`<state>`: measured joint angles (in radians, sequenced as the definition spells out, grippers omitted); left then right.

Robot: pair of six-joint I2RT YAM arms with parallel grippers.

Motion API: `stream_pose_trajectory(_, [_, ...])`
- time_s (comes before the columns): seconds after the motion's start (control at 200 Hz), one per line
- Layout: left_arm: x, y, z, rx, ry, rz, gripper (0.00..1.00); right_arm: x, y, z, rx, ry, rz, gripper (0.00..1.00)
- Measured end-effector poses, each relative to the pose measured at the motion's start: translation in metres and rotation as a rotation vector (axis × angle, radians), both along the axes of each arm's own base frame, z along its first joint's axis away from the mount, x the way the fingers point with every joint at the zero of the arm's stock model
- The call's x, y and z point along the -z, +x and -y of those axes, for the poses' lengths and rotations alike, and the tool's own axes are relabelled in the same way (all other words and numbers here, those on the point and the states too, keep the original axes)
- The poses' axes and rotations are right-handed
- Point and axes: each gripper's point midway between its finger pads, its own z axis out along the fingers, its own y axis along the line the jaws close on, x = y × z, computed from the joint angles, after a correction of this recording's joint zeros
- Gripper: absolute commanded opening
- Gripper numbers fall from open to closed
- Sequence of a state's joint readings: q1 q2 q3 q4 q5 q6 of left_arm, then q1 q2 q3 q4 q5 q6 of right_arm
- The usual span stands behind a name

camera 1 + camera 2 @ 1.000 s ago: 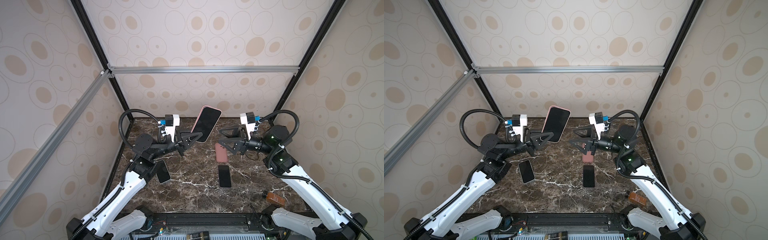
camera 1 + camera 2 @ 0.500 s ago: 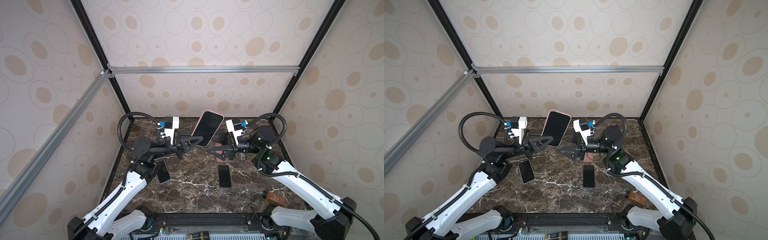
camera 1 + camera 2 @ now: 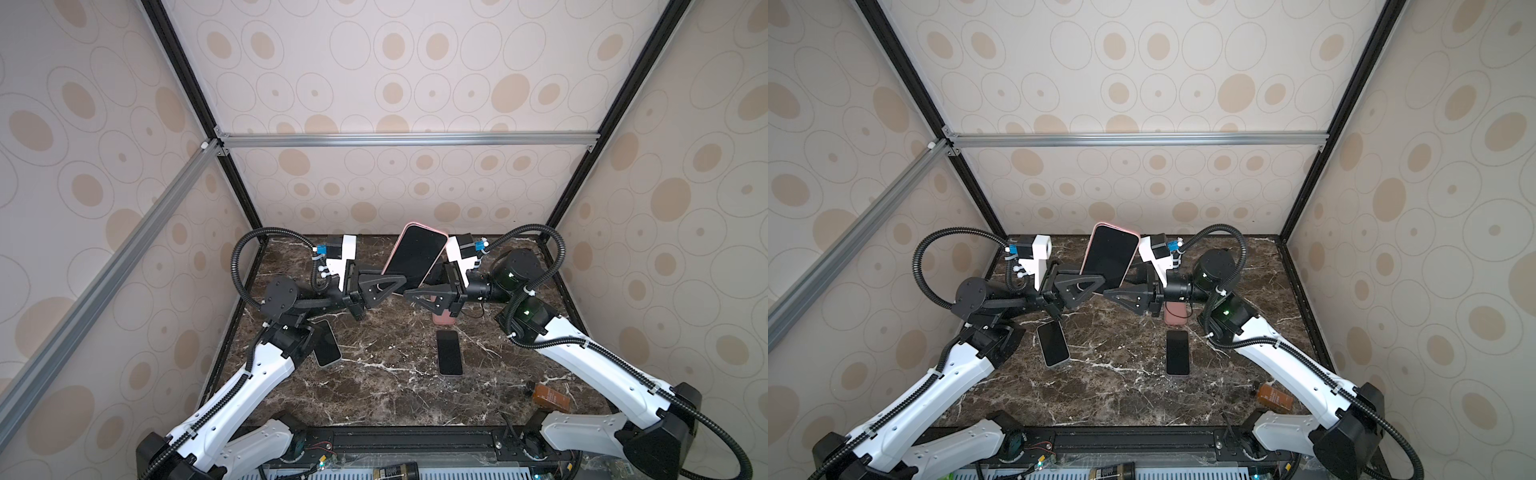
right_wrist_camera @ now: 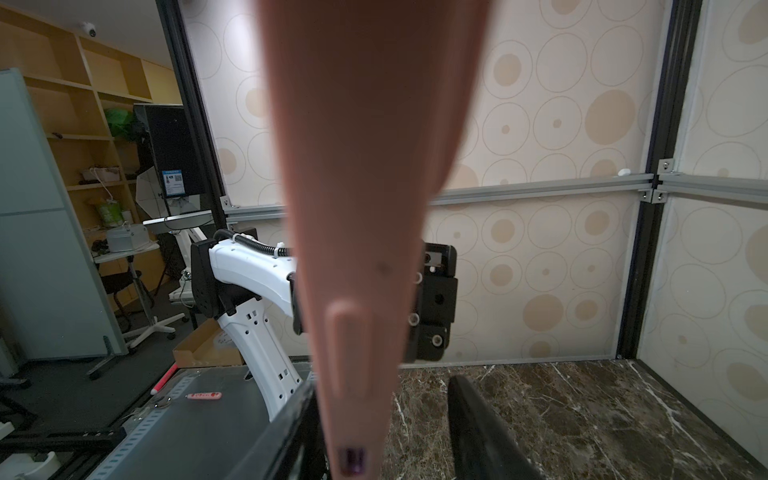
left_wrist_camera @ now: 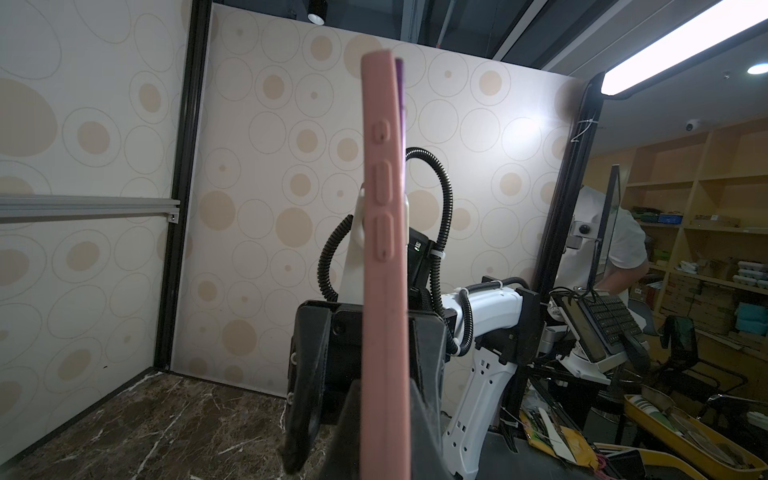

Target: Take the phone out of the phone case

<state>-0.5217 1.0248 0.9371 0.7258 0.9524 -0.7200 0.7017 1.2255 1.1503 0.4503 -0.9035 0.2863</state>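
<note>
The left gripper (image 3: 397, 283) is closed on the lower end of the phone case (image 5: 384, 270) and holds it upright in the air, over the far middle of the table (image 3: 374, 399); the phone (image 3: 413, 255) sits inside, with its screen toward the near side.

The right gripper (image 3: 415, 291) reaches the same lower end from the right, its tip almost against the left one; its jaws stand open around the case's edge.

Under the case there is free air down to the marble; both side walls are well apart from the arms.

On the table, a loose pink case (image 3: 444, 321) lies below the right gripper; a dark phone (image 3: 449, 353) lies just on its near side; another phone (image 3: 326, 344) lies at the left.

Both wrist views show side buttons; only the left wrist view shows a thin purple strip beside the pink rim; only the right wrist view shows the gap between the case and one finger (image 4: 478, 432); the screen shows only in both top views.
</note>
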Motion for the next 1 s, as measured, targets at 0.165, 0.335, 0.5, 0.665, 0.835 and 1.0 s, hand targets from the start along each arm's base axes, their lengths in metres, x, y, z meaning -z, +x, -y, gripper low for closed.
stream_pose_trajectory(0.165, [-0.001, -0.001, 0.000, 0.002, -0.003, 0.006, 0.00, -0.005, 0.001, -0.001, 0.002, 0.009, 0.005, 0.44])
stream_pose_trajectory(0.335, [-0.002, -0.001, 0.000, 0.002, -0.006, 0.011, 0.00, -0.006, 0.003, -0.002, 0.004, 0.013, 0.001, 0.39])
stream_pose_trajectory(0.5, [-0.002, -0.001, -0.001, 0.000, -0.010, 0.014, 0.00, -0.007, 0.003, -0.004, -0.001, 0.012, -0.009, 0.32])
stream_pose_trajectory(0.665, [-0.002, 0.001, -0.001, -0.010, -0.012, 0.009, 0.00, -0.006, 0.002, -0.005, -0.008, 0.008, -0.015, 0.22])
stream_pose_trajectory(0.835, [-0.001, 0.004, -0.002, -0.024, -0.011, 0.012, 0.00, -0.003, 0.002, -0.007, -0.009, -0.003, -0.027, 0.08])
stream_pose_trajectory(1.0, [0.003, 0.009, -0.001, -0.056, 0.015, 0.014, 0.30, -0.001, 0.005, -0.004, 0.030, -0.020, -0.026, 0.00])
